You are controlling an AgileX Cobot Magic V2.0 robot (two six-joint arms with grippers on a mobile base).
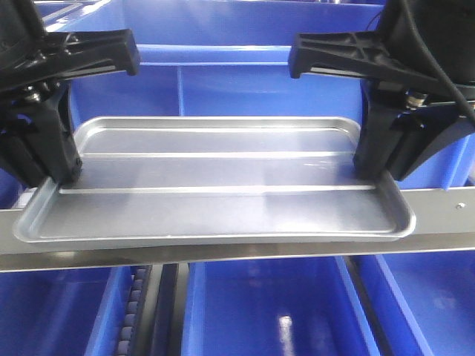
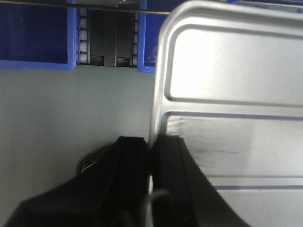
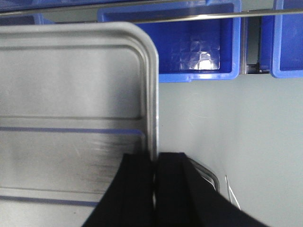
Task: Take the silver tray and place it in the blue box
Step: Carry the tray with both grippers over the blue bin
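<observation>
The silver tray (image 1: pixel 215 182) hangs level in the air between my two grippers, above the steel rack rail (image 1: pixel 445 211) and in front of the blue box (image 1: pixel 252 85). My left gripper (image 1: pixel 63 178) is shut on the tray's left rim. My right gripper (image 1: pixel 367 170) is shut on its right rim. In the left wrist view the black fingers (image 2: pixel 135 165) pinch the rim of the tray (image 2: pixel 232 94). In the right wrist view the fingers (image 3: pixel 137 184) pinch the edge of the tray (image 3: pixel 71 94) the same way.
More blue crates (image 1: pixel 274 311) sit below the rail, beside a roller track (image 1: pixel 133 304). Another crate (image 3: pixel 199 47) shows beyond the tray in the right wrist view. Grey floor (image 2: pixel 57 113) lies under the tray.
</observation>
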